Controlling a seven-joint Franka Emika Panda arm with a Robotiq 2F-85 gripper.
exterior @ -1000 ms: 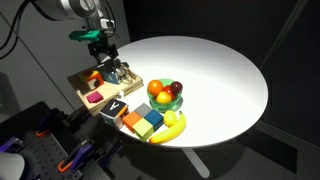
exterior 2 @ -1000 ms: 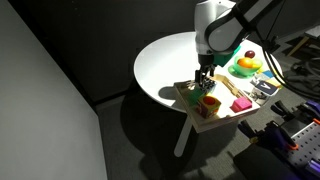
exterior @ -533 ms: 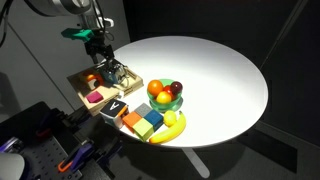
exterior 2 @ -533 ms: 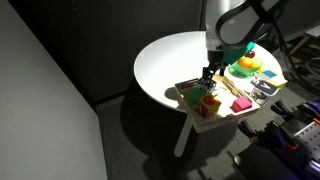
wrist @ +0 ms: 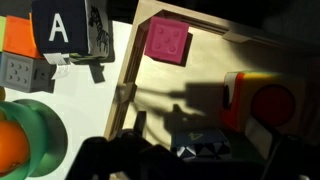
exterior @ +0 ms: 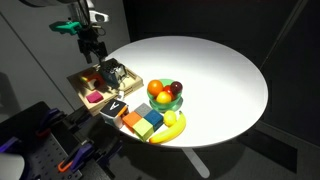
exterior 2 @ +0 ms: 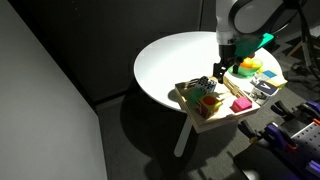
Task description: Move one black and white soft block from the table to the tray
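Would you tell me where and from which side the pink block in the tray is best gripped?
Come straight down and pinch two opposite side faces of the pink block. It lies flat in a corner of the tray, so the raised rim probably blocks a sideways approach; one finger must slip between block and rim.

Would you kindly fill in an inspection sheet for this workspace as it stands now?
surface: round white table, mostly bare.
job's things: black and white soft block lies inside the wooden tray.
clutter: pink block in the tray; lettered black block, coloured blocks, fruit bowl and banana on the table.
grippers: hand open, empty, hovering above the tray.
cables: nothing seen on the table.
surroundings: dark room; equipment below the table edge.
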